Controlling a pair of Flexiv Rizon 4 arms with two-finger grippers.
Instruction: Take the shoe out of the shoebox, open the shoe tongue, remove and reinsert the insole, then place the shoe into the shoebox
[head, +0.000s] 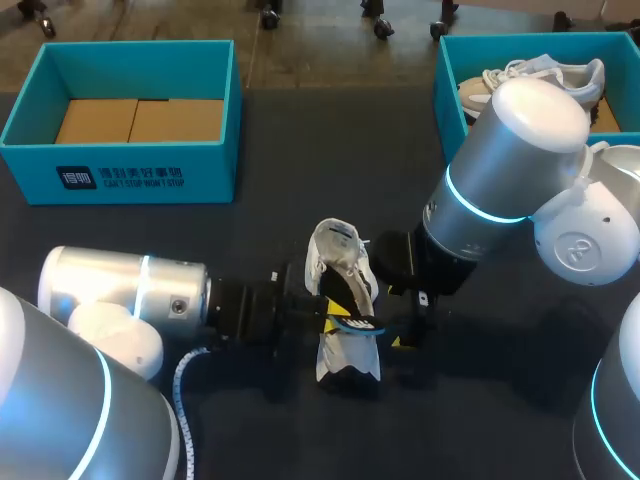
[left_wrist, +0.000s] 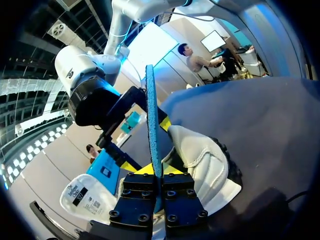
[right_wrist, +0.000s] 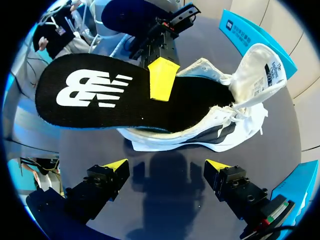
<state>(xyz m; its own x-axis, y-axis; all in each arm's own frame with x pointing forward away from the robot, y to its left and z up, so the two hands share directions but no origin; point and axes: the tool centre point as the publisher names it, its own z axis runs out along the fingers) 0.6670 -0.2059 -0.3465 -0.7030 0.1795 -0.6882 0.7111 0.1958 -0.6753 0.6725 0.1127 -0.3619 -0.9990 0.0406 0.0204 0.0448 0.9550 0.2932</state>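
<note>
1. The shoe (head: 340, 268) is out of both boxes, sitting mid-surface (head: 250, 230) right between the two hands. It has a white upper with dark panels and a white inside, and the tongue (right_wrist: 262, 65) is flipped way back.
2. The insole (right_wrist: 95, 95) is black on top with a big white logo and has a blue edge. One end is down in the shoe's opening and the rest pokes out.
3. The left hand (left_wrist: 156, 171) is clamped tight on the insole, pinching it from both sides.
4. The right hand (right_wrist: 167, 167) sits just beside the shoe with its fingers spread wide, gripping nothing.
5. The teal box (head: 120, 172) at far left has brown cardboard (head: 140, 120) in it.
6. The teal box (head: 448, 85) at far right holds another pale shoe (head: 540, 78), partly behind the right arm.
</note>
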